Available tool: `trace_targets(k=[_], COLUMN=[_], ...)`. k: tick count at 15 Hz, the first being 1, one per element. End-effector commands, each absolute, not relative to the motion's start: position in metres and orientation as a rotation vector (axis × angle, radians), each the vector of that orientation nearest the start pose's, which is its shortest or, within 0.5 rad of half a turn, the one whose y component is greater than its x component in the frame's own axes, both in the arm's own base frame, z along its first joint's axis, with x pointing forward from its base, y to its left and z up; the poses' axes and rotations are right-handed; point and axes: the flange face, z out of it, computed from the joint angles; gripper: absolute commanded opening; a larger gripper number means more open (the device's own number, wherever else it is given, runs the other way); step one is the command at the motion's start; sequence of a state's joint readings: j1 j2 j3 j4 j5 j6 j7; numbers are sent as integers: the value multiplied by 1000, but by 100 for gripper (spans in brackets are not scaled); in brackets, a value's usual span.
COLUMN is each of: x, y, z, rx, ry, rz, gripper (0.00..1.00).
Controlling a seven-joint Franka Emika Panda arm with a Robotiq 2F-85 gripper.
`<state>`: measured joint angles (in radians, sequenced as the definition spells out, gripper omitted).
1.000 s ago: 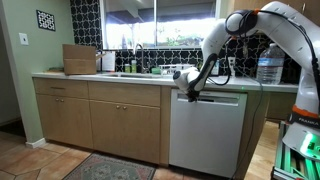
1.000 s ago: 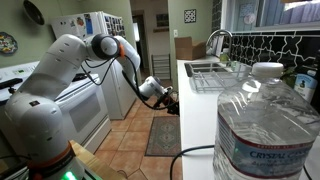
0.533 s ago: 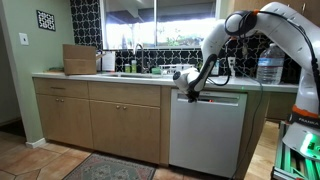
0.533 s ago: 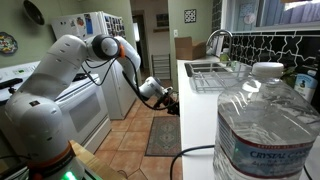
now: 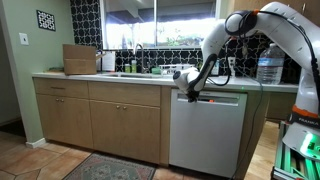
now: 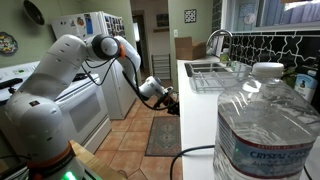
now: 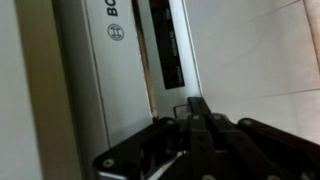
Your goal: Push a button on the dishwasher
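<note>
The dishwasher (image 5: 208, 135) is a tall silver-white front under the counter, with a narrow control strip (image 5: 222, 99) along its top. My gripper (image 5: 190, 95) is at the left end of that strip, fingers together against it. In an exterior view the gripper (image 6: 170, 101) is pressed at the counter's front edge. In the wrist view the shut black fingers (image 7: 197, 112) touch the silver control strip (image 7: 128, 50) just below its dark display window (image 7: 165, 45).
Tan wooden cabinets (image 5: 100, 115) stand beside the dishwasher. A sink with a faucet (image 5: 137, 55) and a cardboard box (image 5: 80, 59) are on the counter. A large water bottle (image 6: 265, 125) stands close to the camera. A stove (image 6: 60, 105) faces the counter.
</note>
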<state>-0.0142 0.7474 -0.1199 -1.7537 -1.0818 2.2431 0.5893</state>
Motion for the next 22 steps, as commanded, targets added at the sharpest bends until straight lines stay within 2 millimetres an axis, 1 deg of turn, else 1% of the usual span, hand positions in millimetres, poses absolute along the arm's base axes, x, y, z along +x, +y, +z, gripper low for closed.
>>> trace_targets(k=[1, 5, 8, 15, 22], x=[638, 639, 637, 640, 644], y=[-141, -156, -158, -163, -158], z=[158, 171, 175, 176, 168], rx=[2326, 2387, 2421, 2413, 2363], ry=[85, -7, -37, -58, -20], rz=[-27, -30, -71, -90, -64], gripper=[0, 0, 0, 0, 0])
